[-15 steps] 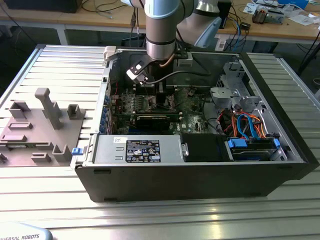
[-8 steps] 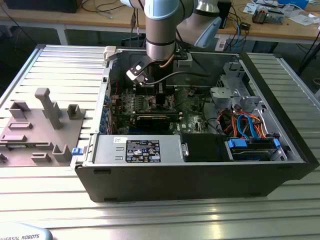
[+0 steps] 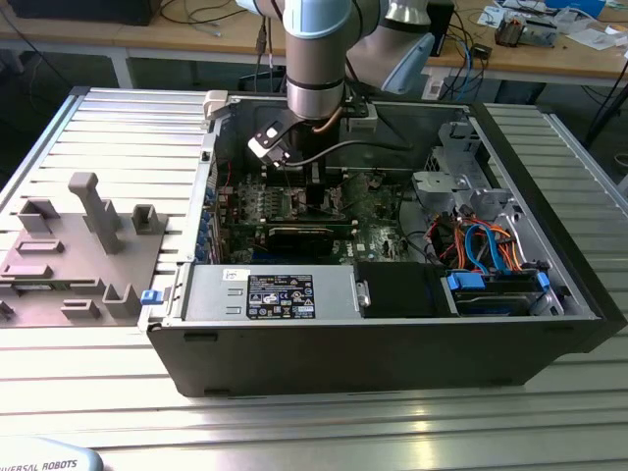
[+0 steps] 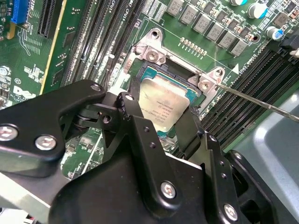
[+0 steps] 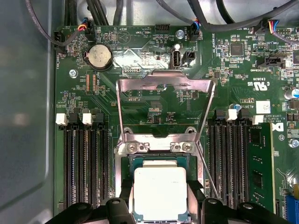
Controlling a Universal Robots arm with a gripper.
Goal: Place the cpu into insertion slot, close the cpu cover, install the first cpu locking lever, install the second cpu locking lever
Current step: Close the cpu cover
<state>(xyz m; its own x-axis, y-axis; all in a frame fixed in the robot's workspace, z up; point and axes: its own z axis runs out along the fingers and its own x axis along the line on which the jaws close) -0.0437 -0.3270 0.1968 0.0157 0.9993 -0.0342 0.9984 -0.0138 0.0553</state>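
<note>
first wrist view: cpu cover (image 5: 164, 83) open; tool (image 5: 160, 205) grips cpu (image 5: 160, 189).

I log a ribbed aluminium table (image 3: 324, 422) beneath the pincer (image 3: 314, 184); beyond it, wooden benches (image 3: 177, 41) strewn with cables (image 3: 211, 14).

The cpu (image 5: 160, 192) top is matt silver metal; the cover (image 5: 164, 84) is shiny bare metal; the board (image 5: 233, 70) smooth green; the desk (image 3: 294, 422) ribbed satin metal.

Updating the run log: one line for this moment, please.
gripper shut on cpu | cpu at insertion slot | cpu cover open
</note>
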